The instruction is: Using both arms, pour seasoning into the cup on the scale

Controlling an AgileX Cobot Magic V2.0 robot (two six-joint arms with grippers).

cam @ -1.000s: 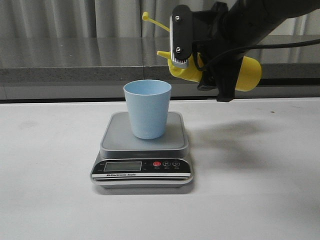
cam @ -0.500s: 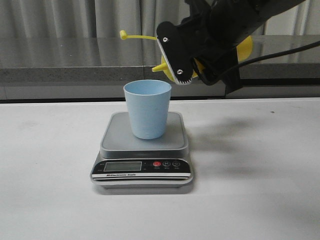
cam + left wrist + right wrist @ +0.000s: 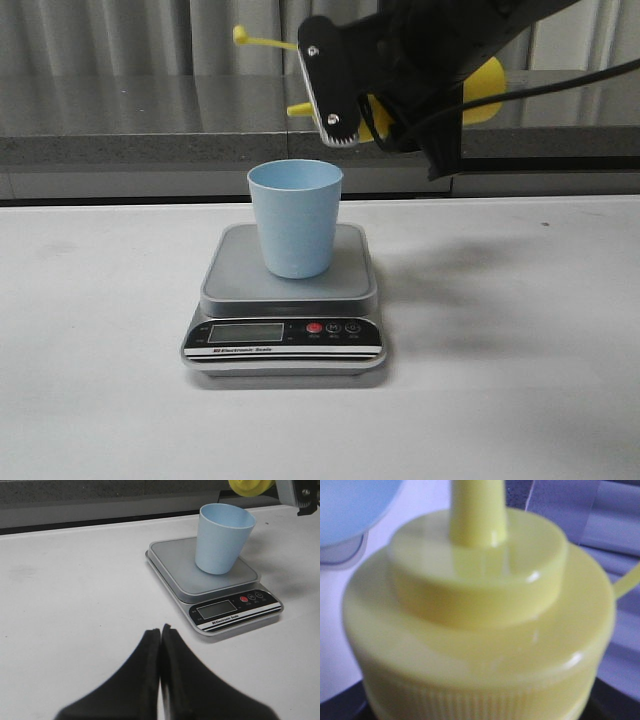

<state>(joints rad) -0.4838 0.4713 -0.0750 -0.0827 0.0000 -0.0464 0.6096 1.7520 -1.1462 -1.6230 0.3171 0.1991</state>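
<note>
The yellow seasoning bottle lies roughly level in the air, above and just behind the cup, with my right gripper shut on its neck end. Its nozzle points left over the pale blue cup, and the tethered cap sticks out higher up. The cup stands upright on the scale. The bottle's lid fills the right wrist view, with the cup beyond it. My left gripper is shut on nothing, low over the table, to the scale's left.
A grey ledge with curtains behind it runs along the back of the white table. The right arm's black body and its cable hang over the table's right rear.
The right gripper has carried the bottle up and to the left, turning it. The nozzle dipped towards the cup half a second ago and now stands higher, about level.
</note>
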